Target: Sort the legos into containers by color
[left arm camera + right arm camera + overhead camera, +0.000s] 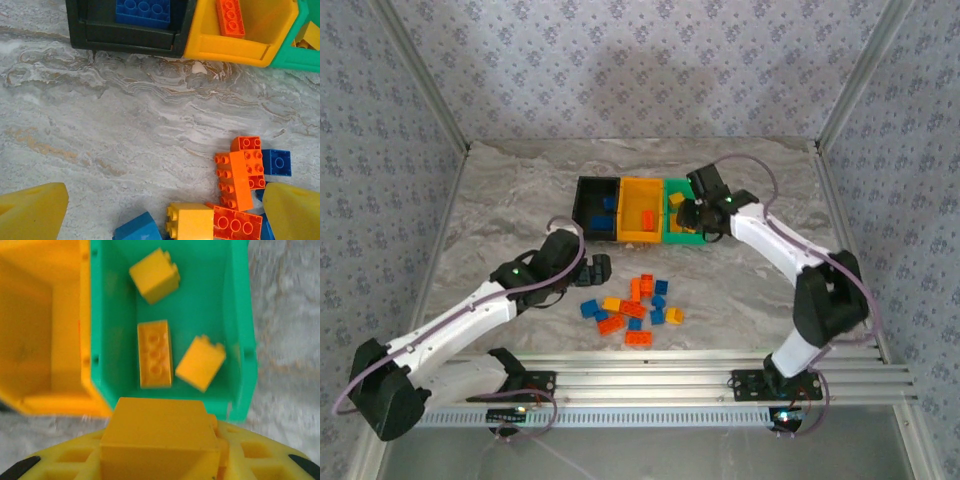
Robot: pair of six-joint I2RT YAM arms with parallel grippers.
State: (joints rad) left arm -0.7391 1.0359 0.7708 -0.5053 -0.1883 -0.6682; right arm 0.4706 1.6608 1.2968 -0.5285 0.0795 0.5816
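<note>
Claw first: my right claw [692, 212] was pinching a yellow brick [159, 432], which sat broadside across the bottom of the right wrist view. Just ahead of it and below lay the green bin [242, 340], its long axis running away from the claw. I judged the coming move needed little more than a short reach over the near rim and a release. Inside that bin I counted three yellow legos: one long piece [155, 354] lying flat along the bin, and two short ones, one [154, 275] toward the far end and one [201, 362] by the right wall. The right arm was plainly the nearer to the containers.

My left claw [592, 270] was spread wide and gripped nothing, its fingertips [31, 212] well above the desk [500, 200] with the edge of the loose legos [635, 305] between them. That arm was the nearer to the pile. From above I made the pile out as about a dozen: roughly five orange, five or six blue and two yellow, though several overlapped and I could not be sure. The orange bin [640, 238] in the middle held one orange brick [230, 17]. The black bin [582, 205] on the left held blue bricks [605, 212], two as far as I could tell.
</note>
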